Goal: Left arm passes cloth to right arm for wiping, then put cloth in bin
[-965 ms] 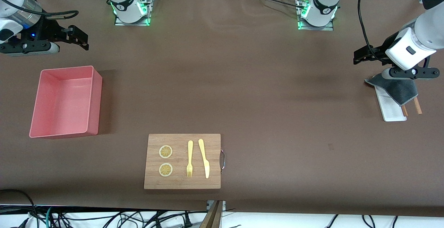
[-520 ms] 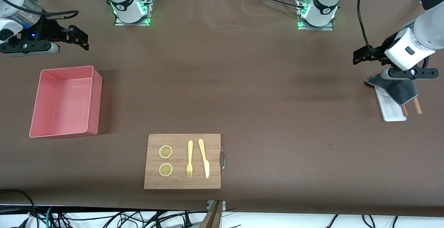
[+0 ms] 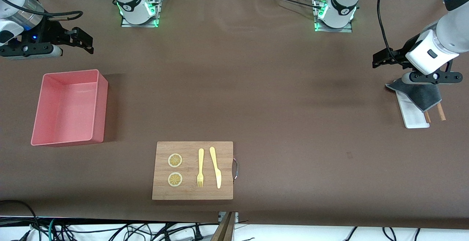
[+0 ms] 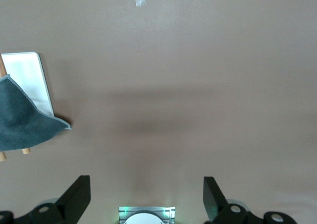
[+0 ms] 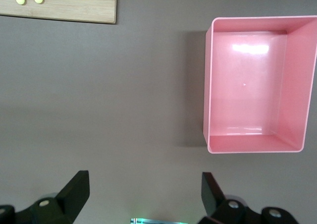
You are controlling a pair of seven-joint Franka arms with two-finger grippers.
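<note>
Dark grey cloth (image 3: 421,94) draped over one end of a narrow white tray (image 3: 413,118) and two brown sticks (image 3: 442,113), mid-height at the front view's edge, left arm's end. Left gripper (image 3: 379,59) hovering over bare table just beside it, fingers spread wide, nothing pinched. Best to centre over the cloth first, drop straight, then pinch fabric only, clear of tray and sticks. Right gripper (image 3: 86,41) also spread and empty, waiting in the upper corner, higher in frame than the pink bin (image 3: 69,73). Left wrist view: cloth well off to one side of the finger gap, unclear from the front. Right wrist view: nothing inside the bin.
</note>
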